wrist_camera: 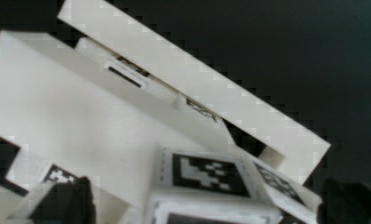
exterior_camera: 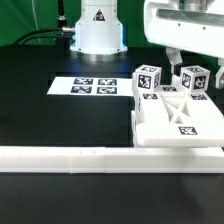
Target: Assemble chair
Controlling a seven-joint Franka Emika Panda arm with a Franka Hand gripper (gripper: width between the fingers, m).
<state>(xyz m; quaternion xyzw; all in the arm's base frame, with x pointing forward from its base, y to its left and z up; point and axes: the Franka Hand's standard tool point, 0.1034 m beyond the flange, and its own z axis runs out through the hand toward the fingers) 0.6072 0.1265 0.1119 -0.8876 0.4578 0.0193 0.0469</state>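
Now arm hovers above chair — fingers spread; empty

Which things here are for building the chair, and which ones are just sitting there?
For the chair:
- flat slab
- square posts
- tool, over the pieces

Just there:
- marker board
- long white border rail
- black table

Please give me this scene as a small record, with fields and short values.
surface: black table
chair parts: white tagged pieces grouped at the exterior view's right
border rail: long white rail across the front
marker board: flat tag sheet near the robot base
end effector: above the parts, open, holding nothing
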